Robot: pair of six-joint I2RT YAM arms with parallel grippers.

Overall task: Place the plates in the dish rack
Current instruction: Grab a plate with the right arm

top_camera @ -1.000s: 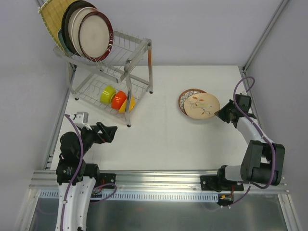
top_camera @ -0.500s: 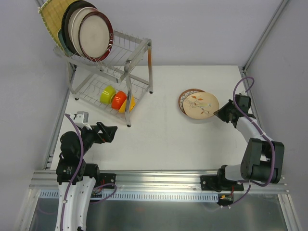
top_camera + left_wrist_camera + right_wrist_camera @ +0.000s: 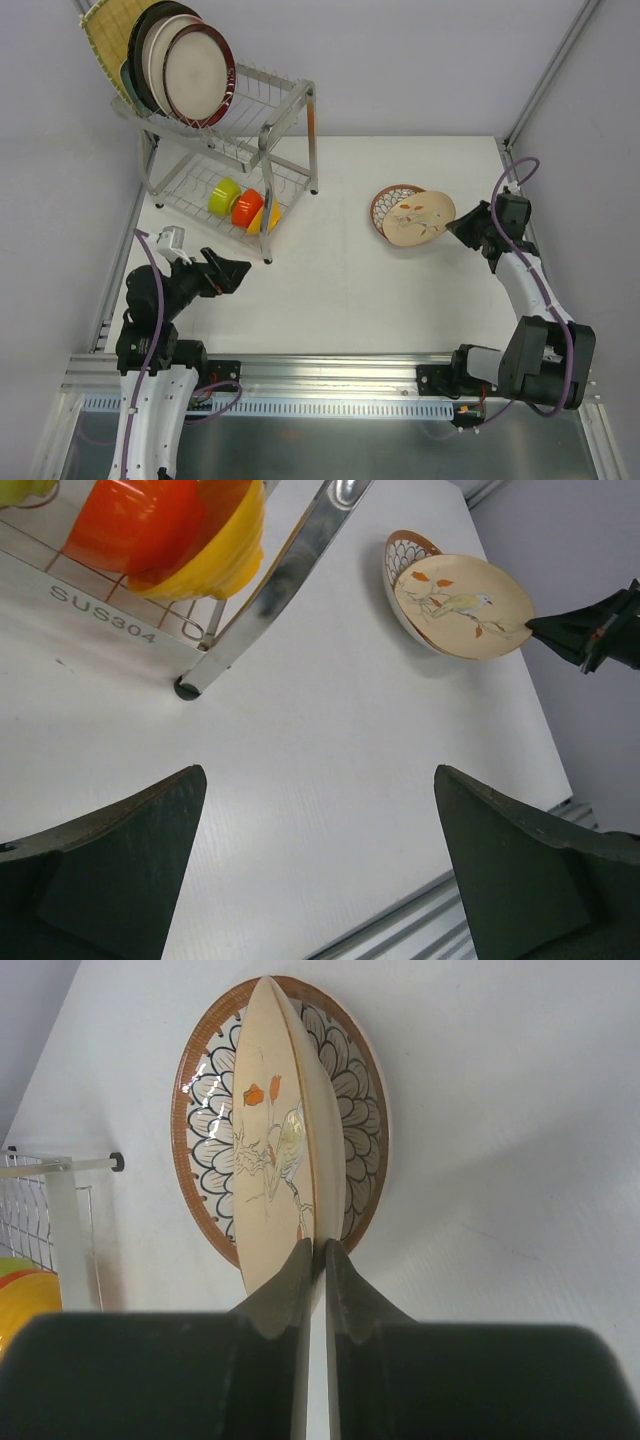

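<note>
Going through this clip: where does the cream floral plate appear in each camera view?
Top: right of centre, floral plate pinched by the right tool.
Left wrist: plate at upper right.
Right wrist: plate at centre, edge-on.
Shared landmark: the petal plate lying beneath it, seen in all three.

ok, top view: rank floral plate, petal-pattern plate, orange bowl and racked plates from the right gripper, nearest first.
1. floral plate: gripped at its rim by the right gripper, right side.
2. petal-pattern plate: on the table, partly under the floral one.
3. orange bowl: lower tier of the dish rack, left of centre.
4. racked plates: upper tier, far left corner.
</note>
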